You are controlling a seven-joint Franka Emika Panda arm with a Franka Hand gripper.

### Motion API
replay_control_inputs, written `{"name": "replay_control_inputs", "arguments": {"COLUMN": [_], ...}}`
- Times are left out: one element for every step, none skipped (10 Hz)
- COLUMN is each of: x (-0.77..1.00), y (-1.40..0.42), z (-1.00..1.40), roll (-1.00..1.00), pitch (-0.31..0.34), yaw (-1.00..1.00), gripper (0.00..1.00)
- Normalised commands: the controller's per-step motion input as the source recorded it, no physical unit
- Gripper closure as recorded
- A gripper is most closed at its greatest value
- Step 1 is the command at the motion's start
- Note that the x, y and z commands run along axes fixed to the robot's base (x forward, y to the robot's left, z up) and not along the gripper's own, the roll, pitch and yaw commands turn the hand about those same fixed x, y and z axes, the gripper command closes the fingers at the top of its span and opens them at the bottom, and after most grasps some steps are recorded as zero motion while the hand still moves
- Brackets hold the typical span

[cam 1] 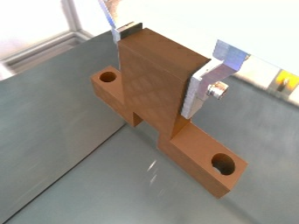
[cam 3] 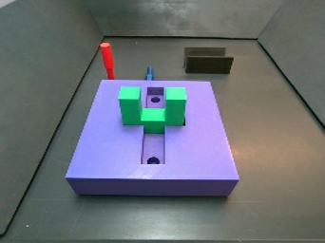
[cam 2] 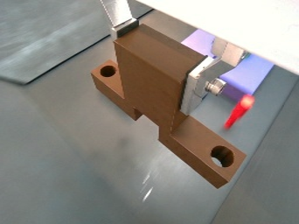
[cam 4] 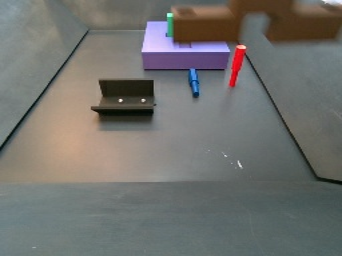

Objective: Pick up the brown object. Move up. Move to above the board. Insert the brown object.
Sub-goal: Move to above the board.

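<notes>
My gripper [cam 1: 160, 66] is shut on the brown object [cam 1: 158, 83], an orange-brown T-shaped block with round holes near its ends. One silver finger [cam 1: 200, 91] presses each side of its upright part, and it hangs clear above the grey floor in both wrist views [cam 2: 152, 83]. In a side view the brown object [cam 4: 254, 20] shows blurred at the upper edge, high above the floor. The purple board [cam 3: 102, 142], with a central groove and round holes, lies on the floor. It also shows beyond the held block in a wrist view [cam 2: 233, 74] and in a side view [cam 4: 187, 52].
A green U-shaped block [cam 3: 152, 104] sits across the board's middle. A red upright peg [cam 3: 108, 60] and a blue stick [cam 3: 148, 72] stand or lie beside the board. A dark olive open-topped block [cam 3: 208, 61] sits apart on the floor. Walls enclose the floor.
</notes>
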Motion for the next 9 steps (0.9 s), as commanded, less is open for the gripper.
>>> {"name": "replay_control_inputs", "arguments": {"x": [0.17,0.17,0.17,0.17,0.17,0.17,0.18,0.19,0.22], "y": [-1.4,-1.4,-1.4,-1.4,-1.4,-1.4,-1.4,-1.4,-1.4], "z": [0.13,0.13,0.13,0.14,0.14,0.15,0.16,0.16,0.16], "roll": [-0.01,-0.04,-0.02,-0.01,0.0,-0.01,0.0,-0.02,0.01], "pitch": [0.085,0.001,0.0,0.006,0.02,0.034,0.066,0.089,0.123], "yaw": [0.01,0.01,0.0,0.01,0.01,0.01,0.01,0.0,0.0], "gripper": [1.0,1.0,1.0,1.0,1.0,1.0,1.0,1.0,1.0]}}
